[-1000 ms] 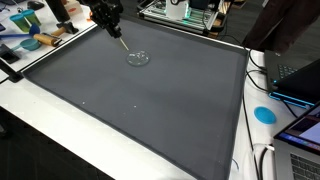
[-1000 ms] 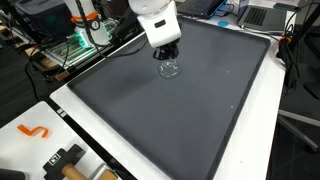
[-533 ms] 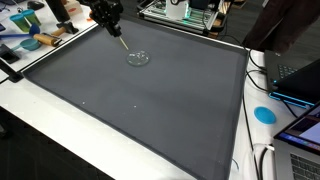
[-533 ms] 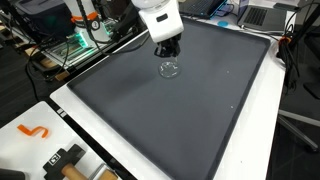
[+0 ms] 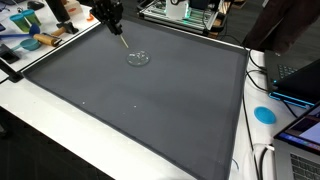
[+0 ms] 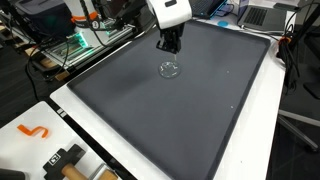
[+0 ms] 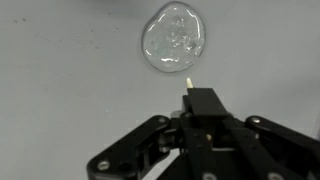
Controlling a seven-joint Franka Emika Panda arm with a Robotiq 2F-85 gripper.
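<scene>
You have the wide dark grey mat (image 5: 140, 110) beneath the black Robotiq gripper (image 6: 169, 46), which hangs clear of the surface; the clear, glassy puddle-shaped blob (image 7: 175, 38) lies flat on the mat just ahead of the fingertips, apart from them. Your jaws are clenched on a thin pale stick (image 5: 121, 41); by my reading the stick is secured and lifted, the blob whole and untouched.
</scene>
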